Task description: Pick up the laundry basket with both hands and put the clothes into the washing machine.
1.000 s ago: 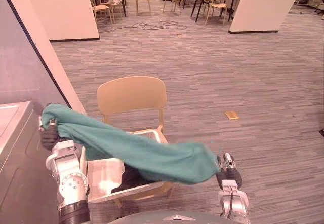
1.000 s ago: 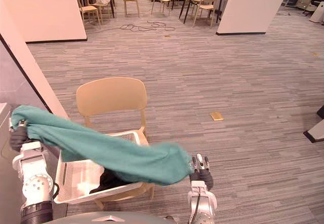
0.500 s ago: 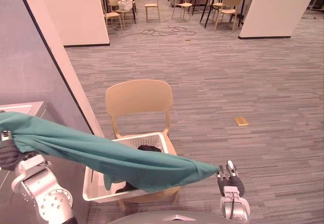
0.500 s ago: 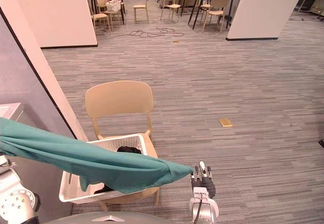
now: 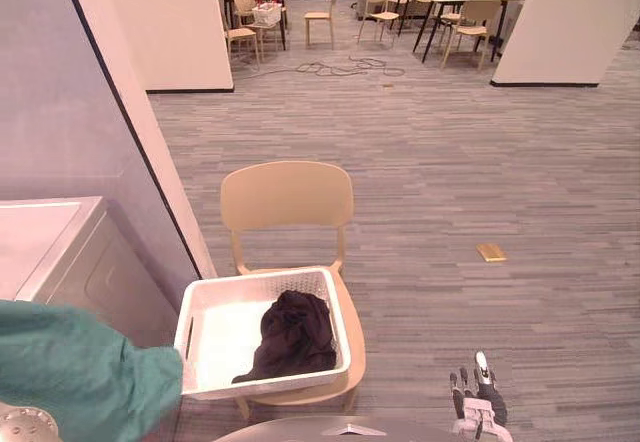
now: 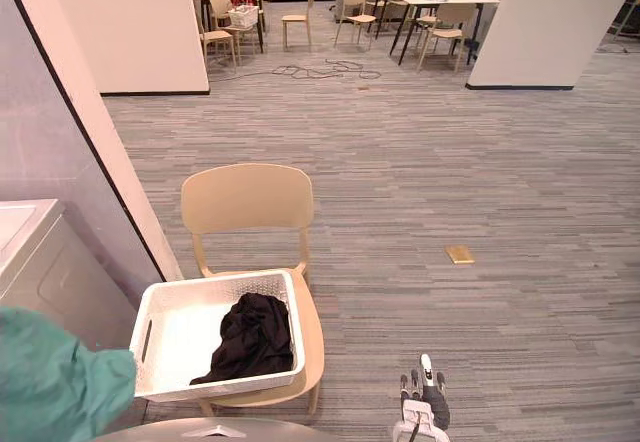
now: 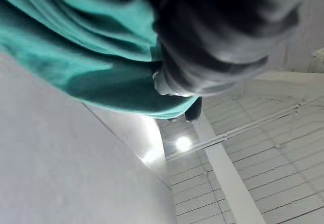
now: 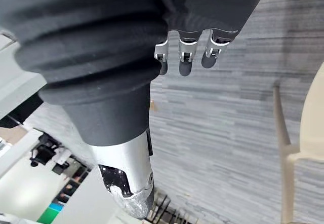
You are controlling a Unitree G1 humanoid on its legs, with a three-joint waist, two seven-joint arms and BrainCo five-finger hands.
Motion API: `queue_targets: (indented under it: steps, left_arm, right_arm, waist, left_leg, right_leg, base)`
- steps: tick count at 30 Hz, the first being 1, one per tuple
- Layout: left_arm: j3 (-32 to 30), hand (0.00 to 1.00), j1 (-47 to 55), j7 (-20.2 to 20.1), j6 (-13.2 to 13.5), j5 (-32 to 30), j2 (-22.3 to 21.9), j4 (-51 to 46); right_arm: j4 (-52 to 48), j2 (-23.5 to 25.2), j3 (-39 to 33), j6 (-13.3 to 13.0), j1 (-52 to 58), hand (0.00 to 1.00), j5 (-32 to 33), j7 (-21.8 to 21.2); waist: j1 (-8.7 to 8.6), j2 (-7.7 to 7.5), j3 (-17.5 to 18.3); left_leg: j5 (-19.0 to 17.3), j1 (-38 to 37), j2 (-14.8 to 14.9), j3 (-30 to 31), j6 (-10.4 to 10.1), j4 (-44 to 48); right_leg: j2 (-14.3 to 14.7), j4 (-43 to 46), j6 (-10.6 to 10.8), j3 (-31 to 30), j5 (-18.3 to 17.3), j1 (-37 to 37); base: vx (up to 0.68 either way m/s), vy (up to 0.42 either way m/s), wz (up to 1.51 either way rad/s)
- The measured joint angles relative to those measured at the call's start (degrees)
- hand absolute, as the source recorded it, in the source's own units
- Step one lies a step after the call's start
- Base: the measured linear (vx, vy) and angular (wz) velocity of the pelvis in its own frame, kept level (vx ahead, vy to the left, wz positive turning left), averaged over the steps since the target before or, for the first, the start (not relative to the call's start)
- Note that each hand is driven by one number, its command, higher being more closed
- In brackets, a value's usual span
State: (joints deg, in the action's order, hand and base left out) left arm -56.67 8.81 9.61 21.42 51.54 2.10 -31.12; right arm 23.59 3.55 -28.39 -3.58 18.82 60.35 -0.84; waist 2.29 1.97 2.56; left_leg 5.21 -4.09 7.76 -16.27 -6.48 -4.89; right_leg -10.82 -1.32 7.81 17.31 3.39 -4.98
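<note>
Laundry in transit: the teal garment (image 5: 80, 374), stretched across the white laundry basket (image 5: 262, 276) between both hands a second ago, is now gathered in one bunch at the robot's left. It is held up, just beside the front of the washing machine (image 5: 45, 244). The right hand (image 5: 478, 402) has let go. It hangs low on the right above the carpeted floor, fingers (image 8: 184, 62) relaxed and holding nothing.

The left hand (image 7: 202, 57) is wrapped in teal folds in its wrist view. We cannot tell how it grips the cloth, only that the cloth rides with it. The head camera has also swung round, so the shift of the chair (image 5: 288, 197) and basket in the frame is not their own move.

We read this as the first piece being handed over to one arm for loading. The drum's opening is out of sight, so we cannot say the garment is in yet. The basket itself sits on the chair seat, not lifted, with a black garment (image 5: 295, 332) heaped in its right half. By our judgement the job is less than half done: the teal piece must go in, then the black one.
</note>
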Motion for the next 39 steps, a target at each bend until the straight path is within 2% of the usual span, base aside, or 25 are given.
queue_targets:
  steps: [6,10,11,12,14,17,20,23,25,30,36,39]
  left_arm:
    - [0.8,1.0,0.31,-0.07,-0.02,-0.02,-0.19,0.14]
    - [6.89,1.0,3.13,-1.5,-0.51,-0.01,-2.76,0.26]
    - [12.0,1.0,5.58,-2.64,-1.75,-0.02,-5.02,0.39]
    - [13.0,1.0,5.96,-2.73,-2.01,-0.01,-5.4,0.44]
    - [20.76,1.0,9.03,-4.59,-4.77,-0.02,-7.13,2.84]
    - [25.51,1.0,10.75,-5.77,-7.19,0.13,-6.89,8.1]
    - [29.91,1.0,12.72,-7.49,-10.4,2.01,-7.51,20.16]
    - [30.82,1.0,12.76,-7.29,-12.54,3.59,-7.52,29.26]
    - [30.91,1.0,12.84,-7.25,-13.33,4.26,-7.55,31.41]
    - [31.15,1.0,12.81,-7.3,-13.49,4.65,-7.52,36.23]
    - [31.98,1.0,12.95,-7.3,-13.85,5.75,-7.55,37.92]
    - [31.83,1.0,13.34,-7.37,-14.03,5.91,-7.59,35.35]
  right_arm:
    - [5.45,0.26,-0.56,1.15,0.15,0.0,-2.27,-0.42]
    - [11.81,0.44,-1.46,2.43,0.58,0.0,-2.71,-1.97]
    - [15.17,0.47,-1.48,3.02,0.75,0.0,-4.63,-2.41]
    - [15.82,0.47,-1.51,3.15,0.75,0.0,-4.67,-2.44]
    - [20.26,0.45,-1.58,3.94,1.1,0.0,-7.25,-2.49]
    - [23.36,0.39,-1.74,3.89,0.98,0.0,-11.45,-2.48]
    - [28.73,-0.95,-1.6,3.82,0.56,0.0,-13.6,-2.39]
    - [31.14,-1.38,-1.39,3.93,0.07,0.0,-13.76,-2.34]
    - [31.65,-1.39,-1.2,3.92,-0.03,0.0,-15.44,-2.28]
    - [31.78,-1.56,0.08,3.94,-1.64,0.0,-15.76,-1.99]
    - [31.49,-1.92,1.63,3.79,-2.92,0.0,-15.86,-1.6]
    - [31.39,-2.34,4.99,3.32,-4.28,0.0,-17.59,-1.46]
  waist:
    - [0.67,0.02,0.01]
    - [0.79,-0.11,-0.05]
    - [0.82,-0.17,-0.09]
    - [0.76,-0.19,-0.1]
    - [0.74,-0.54,-0.3]
    - [0.42,-0.54,-0.37]
    - [0.53,-0.87,-0.46]
    - [0.47,-1.55,-0.72]
    - [0.64,-2.15,-1.12]
    - [0.61,-3.06,-1.92]
    - [0.55,-2.98,-2.88]
    - [0.82,-3.05,-4.99]
  left_leg:
    - [0.02,0.03,-0.04,0.97,0.02,0.0]
    - [0.03,0.07,-0.42,2.47,0.06,0.0]
    - [0.05,0.09,-0.58,3.12,0.08,0.0]
    - [0.06,0.09,-0.66,3.38,0.1,0.0]
    - [0.07,-0.02,-0.94,4.38,0.2,0.01]
    - [0.11,-0.07,-1.09,5.27,0.25,0.01]
    - [0.01,-0.03,-1.13,5.51,0.29,0.01]
    - [-0.01,-0.03,-1.28,6.23,0.32,0.01]
    - [-0.01,0.07,-1.28,6.47,0.32,0.01]
    - [-0.17,-0.17,-1.4,6.75,0.42,0.01]
    - [0.01,-0.09,-0.63,6.6,0.49,0.38]
    - [-0.07,2.9,0.83,8.3,-0.32,3.72]
  right_leg:
    - [0.02,0.42,0.16,1.02,-0.69,-0.56]
    - [-0.37,0.99,0.43,2.56,-1.39,-1.25]
    - [-0.54,1.08,0.58,3.29,-1.63,-1.74]
    - [-0.6,1.09,0.59,3.57,-1.69,-1.93]
    - [-1.0,2.04,0.72,4.52,-2.54,-2.25]
    - [-1.11,2.32,0.95,5.43,-2.9,-2.88]
    - [-1.16,2.53,1.17,5.81,-3.12,-3.14]
    - [-1.34,2.69,1.19,6.82,-3.12,-3.86]
    - [-1.34,2.94,1.34,7.08,-3.29,-3.87]
    - [-1.66,3.8,1.16,7.11,-4.7,-3.53]
    - [-1.52,6.16,0.69,6.83,-5.84,-2.74]
    - [-0.76,8.91,0.19,7.89,-6.88,-1.1]
  base:
    - [0.0,-0.002,0.11]
    - [0.01,0.002,0.2]
    - [0.02,-0.002,0.17]
    - [0.02,0.001,0.29]
    - [0.01,0.006,0.24]
    - [0.02,-0.006,0.16]
    - [0.02,-0.004,0.06]
    - [0.03,-0.003,0.14]
    - [0.01,-0.004,0.1]
    - [0.0,-0.002,0.03]
    - [0.02,-0.02,-0.01]
    - [-0.02,-0.063,0.23]
